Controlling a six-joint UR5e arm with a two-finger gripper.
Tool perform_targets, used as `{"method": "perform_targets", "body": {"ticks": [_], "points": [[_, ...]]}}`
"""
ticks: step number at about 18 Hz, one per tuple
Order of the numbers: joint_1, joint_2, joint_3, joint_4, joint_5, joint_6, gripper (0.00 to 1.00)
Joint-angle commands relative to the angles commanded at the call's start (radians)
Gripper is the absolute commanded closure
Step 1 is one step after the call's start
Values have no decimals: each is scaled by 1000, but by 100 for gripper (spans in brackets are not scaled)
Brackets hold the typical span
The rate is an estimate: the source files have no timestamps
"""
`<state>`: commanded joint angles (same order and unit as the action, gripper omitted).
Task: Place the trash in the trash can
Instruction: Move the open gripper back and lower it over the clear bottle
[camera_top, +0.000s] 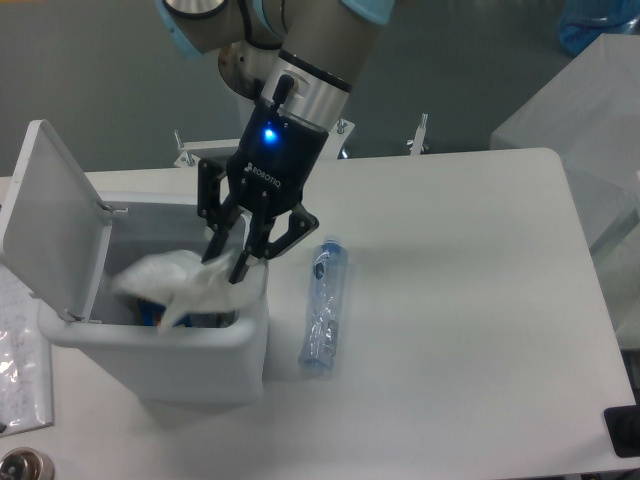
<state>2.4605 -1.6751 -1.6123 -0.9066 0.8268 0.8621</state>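
Gripper: my gripper (232, 262) hangs over the right half of the open trash can (150, 345), fingers slanting down into it. The jaws stand apart, and the wrapper looks to be slipping free of them rather than held; I cannot tell whether a fingertip still touches it.

Wrapper: the crumpled clear wrapper (170, 283) sits inside the bin's mouth, left of and below my fingers, its bulk under the rim line on the near side. I judge it is in the act of dropping in.

Trash can: white, rectangular, on the left of the table (450, 300). Its hinged lid (50, 215) stands tipped back to the far left, which is why I can reach in at a slant.

Inside the bin: a bit of something blue (152, 312) shows under the wrapper; too covered to name.

Bottle: the crushed clear bottle with the blue label (322, 315) lies on the table just right of the bin, lengthways from far to near, apart from my gripper and untouched.

Progress: by my reckoning one of two pieces is going in; the bottle is left.

Next move: lift clear of the rim, shift right, and take the bottle across its slim body.

Risk: a crushed bottle may flex or roll under the fingers.
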Motion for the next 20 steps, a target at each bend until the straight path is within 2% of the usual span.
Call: {"method": "perform_targets", "body": {"ticks": [2, 5, 9, 13, 19, 20], "points": [[8, -5, 6, 0, -2, -6, 0], [50, -61, 35, 2, -6, -8, 0], [127, -161, 98, 0, -32, -37, 0], [164, -273, 164, -3, -20, -95, 0], [152, -356, 140, -9, 92, -95, 0], [143, -362, 137, -26, 107, -95, 0]]}}
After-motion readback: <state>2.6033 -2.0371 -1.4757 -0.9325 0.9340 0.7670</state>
